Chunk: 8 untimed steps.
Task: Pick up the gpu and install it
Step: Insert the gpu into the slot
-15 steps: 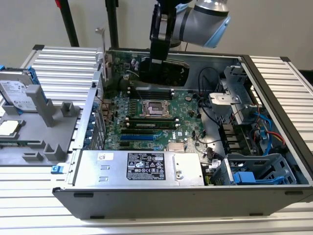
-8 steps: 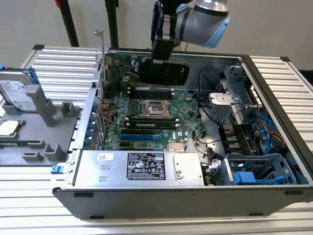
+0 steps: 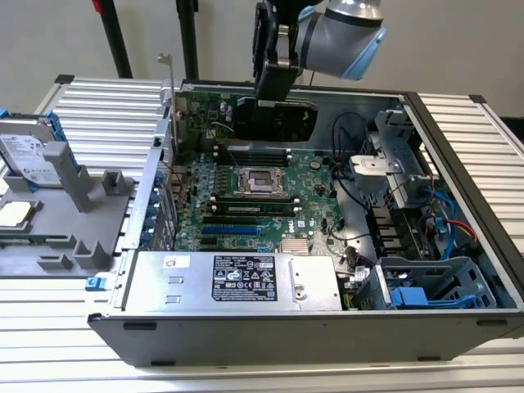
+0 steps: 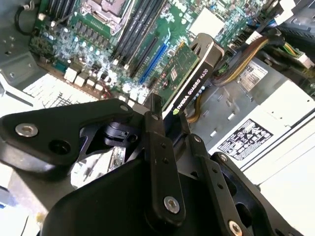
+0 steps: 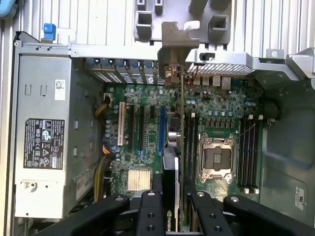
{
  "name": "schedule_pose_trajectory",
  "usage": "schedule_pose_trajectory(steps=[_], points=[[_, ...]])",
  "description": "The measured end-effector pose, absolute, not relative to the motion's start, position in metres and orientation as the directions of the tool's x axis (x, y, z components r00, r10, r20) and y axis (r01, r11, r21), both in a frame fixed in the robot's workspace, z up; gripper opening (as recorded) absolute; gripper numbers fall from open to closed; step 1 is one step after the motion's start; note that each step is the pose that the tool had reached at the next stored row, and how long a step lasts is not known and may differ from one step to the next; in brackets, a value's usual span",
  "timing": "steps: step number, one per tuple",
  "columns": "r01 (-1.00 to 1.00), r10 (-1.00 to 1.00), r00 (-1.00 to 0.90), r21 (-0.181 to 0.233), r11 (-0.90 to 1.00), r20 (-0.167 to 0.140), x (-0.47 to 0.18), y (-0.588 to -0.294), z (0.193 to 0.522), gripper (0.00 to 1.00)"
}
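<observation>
The gpu (image 3: 274, 120) is held aloft, clamped between the fingers of the gripper (image 4: 170, 120), above the motherboard (image 3: 315, 176) inside the open case (image 3: 286, 340). Pickup is done. Seating in a slot is judged not yet done.

My claw (image 3: 274, 82) is matt black, on a silver-grey arm (image 3: 327, 37). The gpu (image 4: 184, 69) I grip is a green board under a black cover, with white lettering along the edge. The motherboard (image 3: 246, 192) is green, with one blue slot (image 5: 161, 129) and one white slot (image 5: 121, 124). The power supply (image 3: 237, 278) is silver with a black, white-printed label. The table (image 3: 98, 106), at the exterior view's upper left, is ribbed pale grey.
</observation>
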<state>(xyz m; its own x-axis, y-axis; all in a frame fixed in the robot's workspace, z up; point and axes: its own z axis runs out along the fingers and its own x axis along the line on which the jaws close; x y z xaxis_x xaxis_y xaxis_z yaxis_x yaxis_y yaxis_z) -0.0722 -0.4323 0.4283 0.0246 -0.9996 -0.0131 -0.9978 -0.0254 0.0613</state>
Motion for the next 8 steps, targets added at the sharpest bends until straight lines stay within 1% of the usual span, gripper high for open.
schedule_pose_trajectory(steps=[8], points=[[-0.998,-1.0,0.025,0.054,-0.025,-0.013,-0.0722,-0.4322,0.4233,0.0]])
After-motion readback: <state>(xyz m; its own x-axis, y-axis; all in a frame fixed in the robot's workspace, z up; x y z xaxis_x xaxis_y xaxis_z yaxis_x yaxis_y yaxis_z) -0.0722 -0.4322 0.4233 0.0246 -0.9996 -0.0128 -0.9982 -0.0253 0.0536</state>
